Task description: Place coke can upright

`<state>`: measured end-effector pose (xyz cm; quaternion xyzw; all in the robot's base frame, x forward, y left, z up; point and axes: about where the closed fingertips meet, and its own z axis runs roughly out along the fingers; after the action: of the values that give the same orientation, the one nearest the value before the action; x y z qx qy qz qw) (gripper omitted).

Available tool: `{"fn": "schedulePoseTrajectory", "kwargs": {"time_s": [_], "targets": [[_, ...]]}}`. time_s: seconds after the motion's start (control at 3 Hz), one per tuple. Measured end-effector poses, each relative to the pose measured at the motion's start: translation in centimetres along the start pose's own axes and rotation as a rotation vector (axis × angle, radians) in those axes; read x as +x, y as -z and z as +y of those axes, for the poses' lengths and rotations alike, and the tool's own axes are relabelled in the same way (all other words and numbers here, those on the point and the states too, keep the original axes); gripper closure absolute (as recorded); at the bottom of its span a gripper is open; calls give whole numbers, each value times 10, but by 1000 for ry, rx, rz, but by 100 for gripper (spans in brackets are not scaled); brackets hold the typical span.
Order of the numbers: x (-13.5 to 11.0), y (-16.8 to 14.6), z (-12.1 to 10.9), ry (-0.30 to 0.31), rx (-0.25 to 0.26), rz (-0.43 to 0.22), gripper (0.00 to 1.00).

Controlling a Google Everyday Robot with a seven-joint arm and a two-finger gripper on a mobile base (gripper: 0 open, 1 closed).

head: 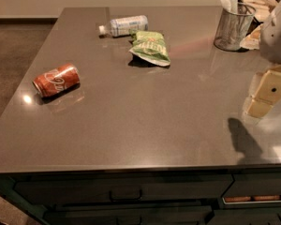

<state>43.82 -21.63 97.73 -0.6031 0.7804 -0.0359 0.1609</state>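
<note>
The coke can (pixel 56 80) lies on its side at the frame's left, long axis running lower-left to upper-right. Our gripper (pixel 267 93) hangs well apart at the right edge; we cannot tell its grip.

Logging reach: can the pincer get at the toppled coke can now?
Probably yes: the pincer at the right edge and the coke can at far left have only bare counter between them.

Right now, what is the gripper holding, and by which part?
We cannot tell what, if anything. The gripper is at the right edge, its grip unclear; the can lies on its side, far from it.
</note>
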Motion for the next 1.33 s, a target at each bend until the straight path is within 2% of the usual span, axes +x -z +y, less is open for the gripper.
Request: {"fn": "schedulePoseTrajectory", "kwargs": {"time_s": [0.33,0.67,1.33], "targets": [[0,0,0,0,0,0,0],[-19,-9,-11,37,-4,-19,0],[-86,-37,-39,166,-35,-66,0]]}}
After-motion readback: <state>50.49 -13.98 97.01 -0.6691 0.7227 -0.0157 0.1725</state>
